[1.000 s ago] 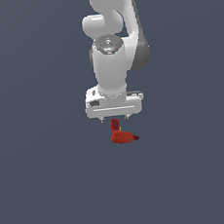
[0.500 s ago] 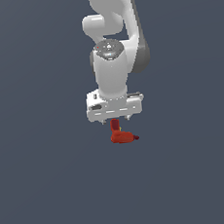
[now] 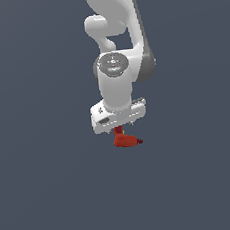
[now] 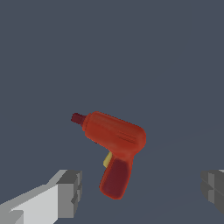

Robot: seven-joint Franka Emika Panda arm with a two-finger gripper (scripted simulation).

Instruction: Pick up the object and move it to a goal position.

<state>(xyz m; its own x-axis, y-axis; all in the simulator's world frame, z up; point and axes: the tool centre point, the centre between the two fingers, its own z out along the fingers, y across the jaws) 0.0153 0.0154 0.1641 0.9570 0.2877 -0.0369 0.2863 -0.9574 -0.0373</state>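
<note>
I judge this the approach; my gripper (image 4: 140, 188) hangs wide open, gripping nothing, above the object (image 4: 113, 146), its dark tip pointing ten o'clock in the wrist view; next, descend and close.

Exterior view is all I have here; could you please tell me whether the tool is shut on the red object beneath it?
Observer: No. In the wrist view the tool is open, its fingers far apart and neither touching the red object.
Operator: Thank you. What shape is it?
Observer: Like a small drill, with a rounded body, a narrow darker tip and a handle.
Operator: Is there anything else on it?
Observer: A small yellow piece shows where the handle meets the body.
</note>
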